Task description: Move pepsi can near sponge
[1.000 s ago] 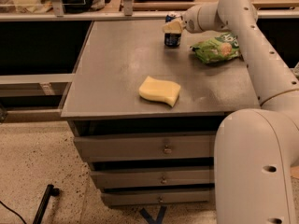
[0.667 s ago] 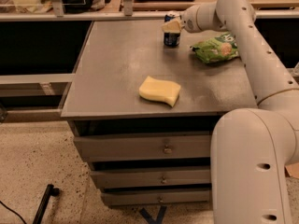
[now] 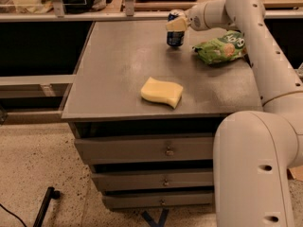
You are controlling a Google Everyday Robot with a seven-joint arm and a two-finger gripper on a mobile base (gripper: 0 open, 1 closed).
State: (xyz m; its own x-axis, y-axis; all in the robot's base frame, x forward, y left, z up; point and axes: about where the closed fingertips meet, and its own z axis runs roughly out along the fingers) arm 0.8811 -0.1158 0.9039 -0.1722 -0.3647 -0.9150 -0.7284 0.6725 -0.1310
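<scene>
The pepsi can (image 3: 174,38) is dark blue with a silver top and stands upright at the far side of the grey table (image 3: 118,74). My gripper (image 3: 176,24) reaches in from the right and is shut on the can's upper part, with the can's base at table level. The pale yellow sponge (image 3: 161,91) with wavy edges lies near the table's front edge, well in front of the can and slightly to its left.
A green crinkly snack bag (image 3: 220,48) lies just right of the can. My arm (image 3: 265,70) runs down the table's right side. Drawers (image 3: 165,150) sit under the tabletop. A dark shelf and a rail stand behind and left.
</scene>
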